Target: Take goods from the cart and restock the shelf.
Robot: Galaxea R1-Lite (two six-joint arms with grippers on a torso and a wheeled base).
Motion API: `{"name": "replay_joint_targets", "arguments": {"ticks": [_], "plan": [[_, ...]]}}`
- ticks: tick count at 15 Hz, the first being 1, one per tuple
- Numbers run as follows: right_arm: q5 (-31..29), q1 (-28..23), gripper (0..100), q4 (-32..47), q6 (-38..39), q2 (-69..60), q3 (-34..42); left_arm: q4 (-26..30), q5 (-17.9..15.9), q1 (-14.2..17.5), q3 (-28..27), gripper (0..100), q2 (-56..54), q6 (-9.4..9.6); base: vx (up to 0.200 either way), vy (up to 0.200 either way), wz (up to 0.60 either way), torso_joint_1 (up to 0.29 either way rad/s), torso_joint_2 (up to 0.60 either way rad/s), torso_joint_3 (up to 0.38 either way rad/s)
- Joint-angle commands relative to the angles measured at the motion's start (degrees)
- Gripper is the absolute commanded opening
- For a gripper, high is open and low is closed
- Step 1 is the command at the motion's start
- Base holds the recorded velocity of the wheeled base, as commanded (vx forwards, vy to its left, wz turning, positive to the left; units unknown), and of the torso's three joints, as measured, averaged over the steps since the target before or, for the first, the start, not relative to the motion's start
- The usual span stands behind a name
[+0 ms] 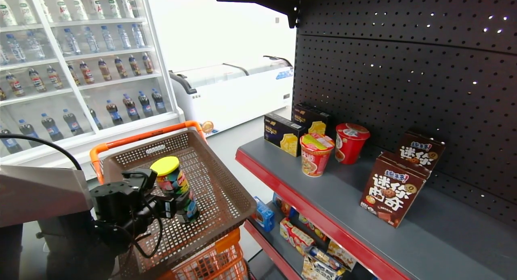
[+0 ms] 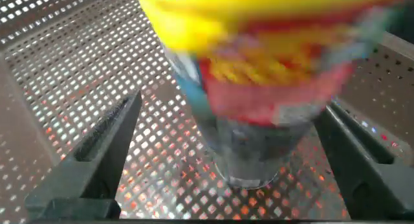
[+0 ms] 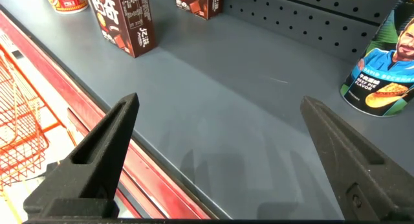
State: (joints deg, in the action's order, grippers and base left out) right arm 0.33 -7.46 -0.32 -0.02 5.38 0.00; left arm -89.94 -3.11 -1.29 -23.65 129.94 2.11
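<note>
The can point(image 1: 175, 187) stands in the cart point(image 1: 226, 191), between the fingers of the left gripper point(image 2: 226, 146) and apart from them. The cart is left of the shelf point(image 1: 347, 199). On the shelf, two cups point(image 1: 316, 154) stand between two boxes point(image 1: 282, 133) at their left and two cartons point(image 1: 391, 193) at their right.

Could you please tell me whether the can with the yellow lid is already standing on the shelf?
No, the yellow-lidded can stands upright in the cart's brown basket.
</note>
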Motion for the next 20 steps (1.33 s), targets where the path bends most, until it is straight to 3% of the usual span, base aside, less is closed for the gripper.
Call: {"name": "replay_joint_targets", "arguments": {"ticks": [1, 4, 6, 12, 13, 15, 18, 20], "plan": [[0.1, 0.0, 100, 0.0, -0.1, 0.0, 0.0, -0.1, -0.1, -0.6, -2.9, 100, 2.5, 0.09, 0.0, 0.0, 0.0, 0.0, 0.0, 0.0], [0.0, 0.0, 100, 0.0, -0.1, 0.1, 0.0, -0.1, -0.8, -1.3, -3.9, 100, 3.0, 0.26, 0.0, 0.0, 0.0, 0.0, 0.0, 0.0], [0.1, 0.0, 100, 0.0, 0.0, 0.1, 0.0, -0.1, -0.8, -1.7, -4.8, 100, 3.4, 2.02, 0.0, 0.0, 0.0, 0.0, 0.0, 0.0], [0.1, 0.0, 100, 0.0, 0.0, 0.0, 0.0, -0.1, -0.8, -3.1, -6.1, 100, 4.4, 2.29, 0.0, 0.0, 0.0, 0.0, 0.0, 0.0], [0.1, 0.0, 100, 0.0, 0.0, 0.0, 0.0, -0.1, -0.8, -3.4, -6.0, 0, 4.6, 2.29, 0.0, 0.0, 0.0, 0.0, 0.0, 0.0], [0.1, 0.0, 100, 0.0, 0.0, 0.0, 0.0, -0.1, -0.5, -3.7, -6.4, 0, 4.8, 2.29, 0.0, 0.0, 0.0, 0.0, 0.0, 0.0], [0.0, 0.0, 100, 0.0, 0.0, 0.0, 0.0, -0.1, 1.2, -3.5, -6.3, 0, 3.8, 5.1, 0.0, 0.0, 0.0, 0.0, 0.0, 0.0], [0.0, 0.0, 100, 0.0, 0.0, 0.1, 0.0, -0.1, 1.1, -3.4, -5.7, 0, 1.5, 4.75, 0.0, 0.0, 0.0, 0.0, 0.0, 0.0]]}}
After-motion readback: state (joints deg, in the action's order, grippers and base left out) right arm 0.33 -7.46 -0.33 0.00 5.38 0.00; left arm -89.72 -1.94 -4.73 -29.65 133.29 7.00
